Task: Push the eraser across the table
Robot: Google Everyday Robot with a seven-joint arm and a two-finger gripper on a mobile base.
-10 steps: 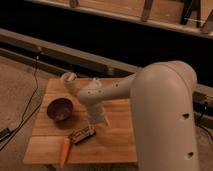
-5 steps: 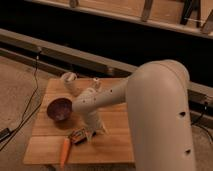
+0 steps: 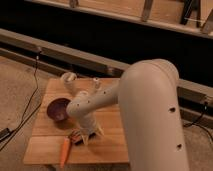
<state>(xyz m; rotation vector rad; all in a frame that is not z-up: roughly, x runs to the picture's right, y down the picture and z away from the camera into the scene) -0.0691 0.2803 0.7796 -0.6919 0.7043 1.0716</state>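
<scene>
The eraser (image 3: 76, 137) is a small dark block with reddish edges. It lies near the front of the light wooden table (image 3: 107, 145), mostly hidden under my arm. My gripper (image 3: 86, 136) points down right at the eraser, touching or just above it. The big white arm (image 3: 145, 110) reaches in from the right and covers much of the table.
An orange carrot (image 3: 64, 151) lies just left of the eraser at the front edge. A dark purple bowl (image 3: 58, 109) sits at the left. A pale cup-like object (image 3: 68, 78) and a small white bottle (image 3: 96, 83) stand at the back. Cables run on the floor at left.
My arm has swung lower and toward the front of the table. The gripper has come down onto the eraser, which has stayed in about the same place, near the carrot.
</scene>
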